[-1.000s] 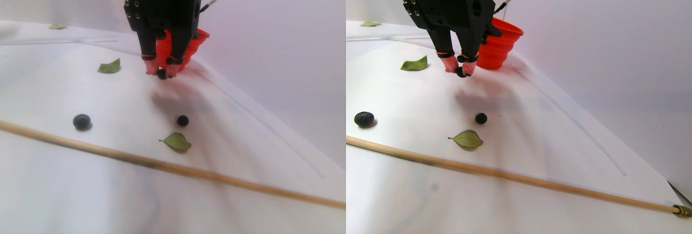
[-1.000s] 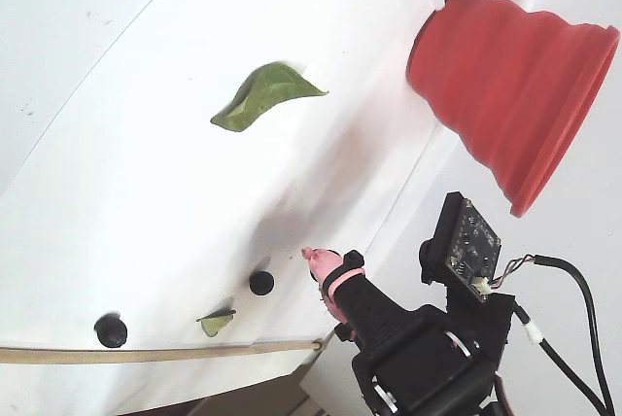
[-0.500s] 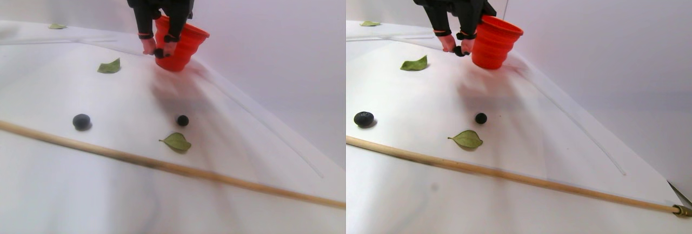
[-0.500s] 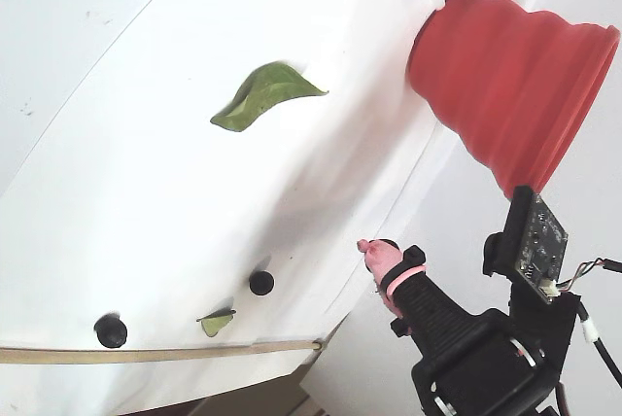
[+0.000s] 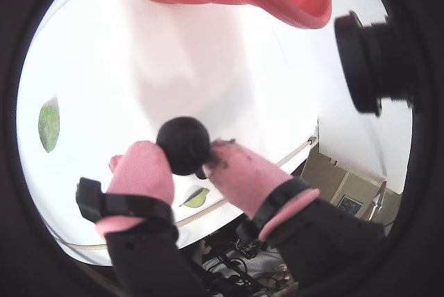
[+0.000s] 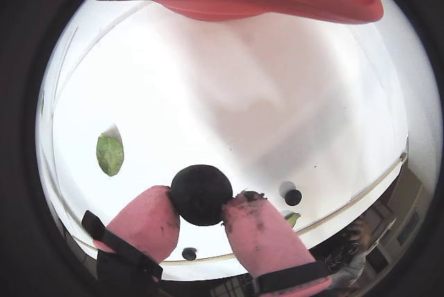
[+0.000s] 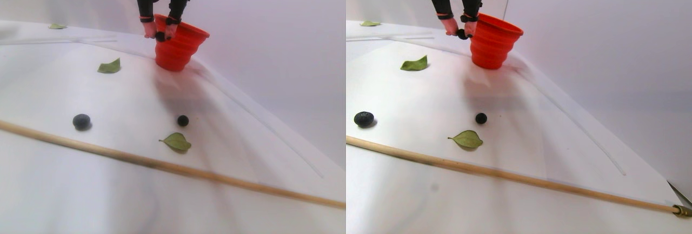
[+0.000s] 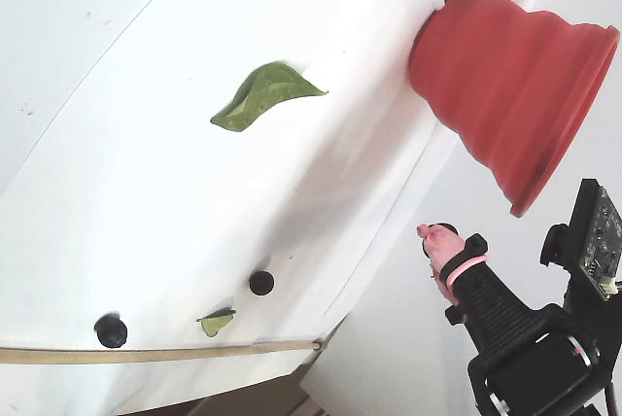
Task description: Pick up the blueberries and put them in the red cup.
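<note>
My gripper (image 5: 186,162) is shut on one blueberry (image 5: 182,141), pinched between its pink fingertips; the other wrist view shows the same held blueberry (image 6: 201,194). In the stereo pair view the gripper (image 7: 160,33) hangs in the air at the height of the red cup's (image 7: 177,47) rim, just left of it. The ribbed red cup (image 8: 505,76) stands upright at the back of the white sheet. Two more blueberries (image 7: 81,121) (image 7: 183,120) lie on the sheet toward the front, far from the cup. The cup's inside is hidden.
Green leaves (image 7: 110,66) (image 7: 177,141) lie on the white sheet, one near the cup and one by the smaller berry. A long wooden stick (image 7: 162,165) runs across the front. A camera module (image 8: 600,231) rides beside the gripper.
The gripper has risen higher with the blueberry and moved back toward the cup's rim. The two loose berries and the leaves have not moved.
</note>
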Available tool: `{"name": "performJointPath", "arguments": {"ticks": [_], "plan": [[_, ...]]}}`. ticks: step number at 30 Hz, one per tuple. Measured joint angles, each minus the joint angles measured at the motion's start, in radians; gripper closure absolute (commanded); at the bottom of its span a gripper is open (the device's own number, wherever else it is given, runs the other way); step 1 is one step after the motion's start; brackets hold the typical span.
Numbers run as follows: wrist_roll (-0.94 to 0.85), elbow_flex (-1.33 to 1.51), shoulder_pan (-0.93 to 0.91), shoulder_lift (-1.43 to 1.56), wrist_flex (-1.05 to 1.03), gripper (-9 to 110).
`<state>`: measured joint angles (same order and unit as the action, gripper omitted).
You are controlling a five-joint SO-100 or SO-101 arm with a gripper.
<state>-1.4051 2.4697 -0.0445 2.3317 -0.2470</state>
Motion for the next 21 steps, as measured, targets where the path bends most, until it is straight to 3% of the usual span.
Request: {"name": "performJointPath", "arguments": {"ticks": [21], "plan": [[-0.023, -0.149, 0.0, 0.037, -0.072, 90]]}}
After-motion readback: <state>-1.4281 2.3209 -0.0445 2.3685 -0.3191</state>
